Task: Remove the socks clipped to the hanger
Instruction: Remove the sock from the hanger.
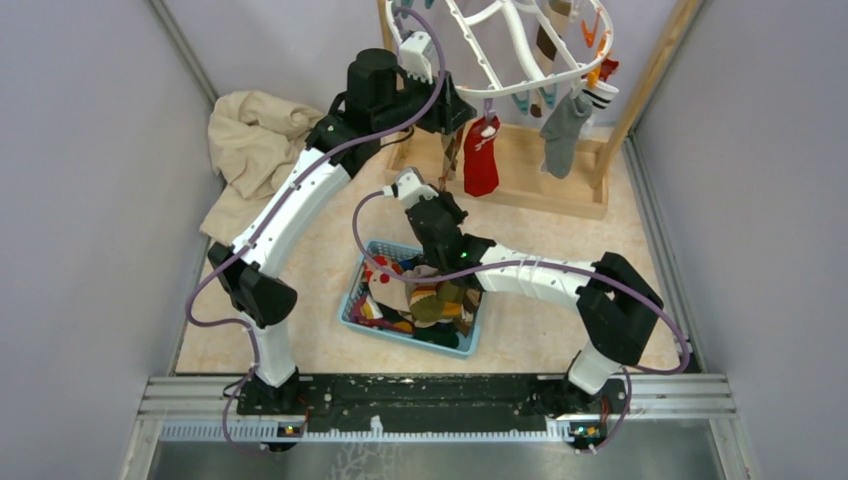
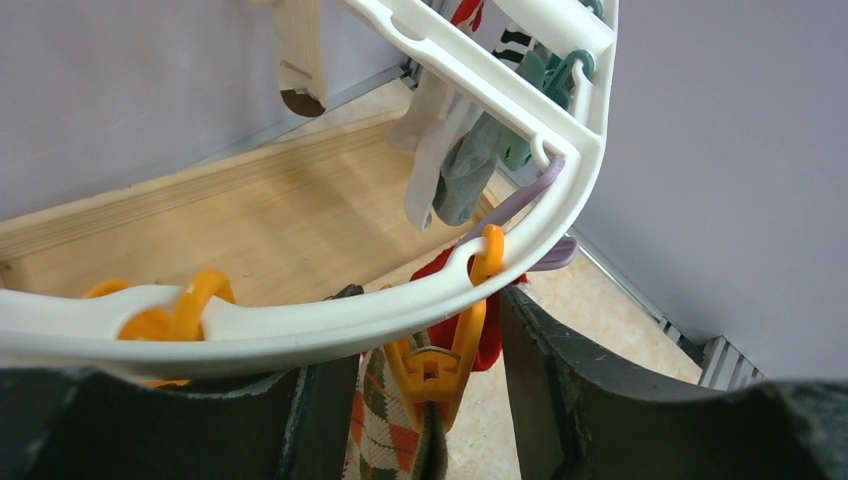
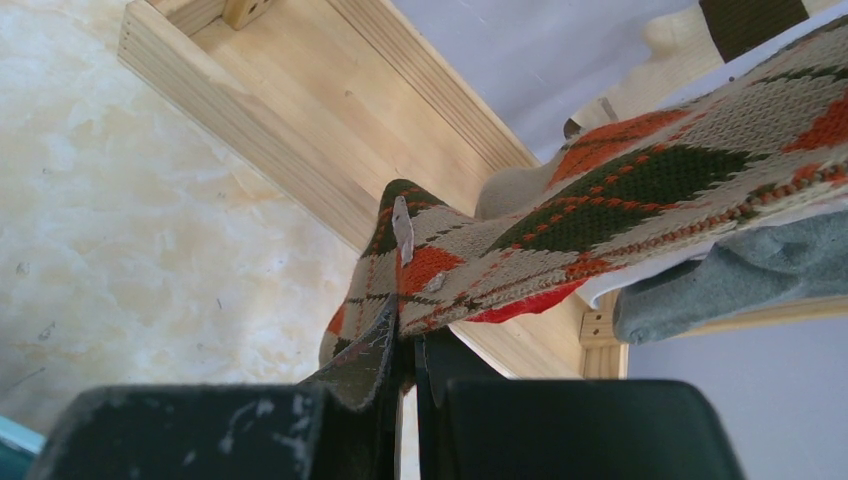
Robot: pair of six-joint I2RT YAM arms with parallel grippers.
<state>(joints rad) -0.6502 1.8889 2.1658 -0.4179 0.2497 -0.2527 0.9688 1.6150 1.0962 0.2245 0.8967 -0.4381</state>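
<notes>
The right fingers (image 3: 445, 365) clench the end of the argyle sock (image 3: 640, 190). The left fingers (image 2: 545, 360), parted, straddle its orange clip (image 2: 440, 370) on the hanger (image 2: 330, 315) rim at twelve o'clock. The overhead view shows the basket (image 1: 358, 285) at six o'clock, with bare surface (image 1: 560, 330) around it.

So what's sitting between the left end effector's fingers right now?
An orange clip hanging off the white hanger, pinching a checked sock. The left wrist view shows it, with the left end effector open around it.
</notes>
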